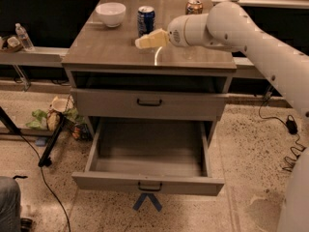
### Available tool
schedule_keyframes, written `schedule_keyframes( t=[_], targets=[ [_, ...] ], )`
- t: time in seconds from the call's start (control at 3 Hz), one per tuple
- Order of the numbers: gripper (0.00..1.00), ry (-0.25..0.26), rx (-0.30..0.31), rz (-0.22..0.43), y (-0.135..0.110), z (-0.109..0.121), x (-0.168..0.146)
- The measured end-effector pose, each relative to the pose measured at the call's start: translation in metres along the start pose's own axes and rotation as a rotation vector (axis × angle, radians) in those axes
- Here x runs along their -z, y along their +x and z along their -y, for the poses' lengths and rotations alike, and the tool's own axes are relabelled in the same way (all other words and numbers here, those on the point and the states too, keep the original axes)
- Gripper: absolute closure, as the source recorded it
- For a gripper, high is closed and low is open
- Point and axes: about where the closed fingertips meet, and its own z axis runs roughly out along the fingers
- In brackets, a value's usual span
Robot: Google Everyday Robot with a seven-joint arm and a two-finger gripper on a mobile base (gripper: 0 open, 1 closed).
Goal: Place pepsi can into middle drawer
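— Which step is this?
— The reach. The gripper hovers above the cabinet top, with the pepsi can just behind its fingers, unheld. Open or closed: cannot tell.
— Next?
— Likely grasping the can, then lowering it into the middle drawer, open well below.

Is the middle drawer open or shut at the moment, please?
Open: the middle drawer is pulled out, its bare floor showing. The gripper hovers near the pepsi can.
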Motion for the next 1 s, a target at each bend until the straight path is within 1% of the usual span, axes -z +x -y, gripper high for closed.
schedule_keyframes(
  t=[0.33,0.67,1.0],
  targets=[
    [0.00,-0.034,0.024,0.042,-0.011,0.002,-0.044],
    [0.00,-0.045,0.034,0.065,-0.019,0.009,-0.070],
    [0.00,-0.012,0.044,0.081,-0.024,0.022,-0.095]
  ],
)
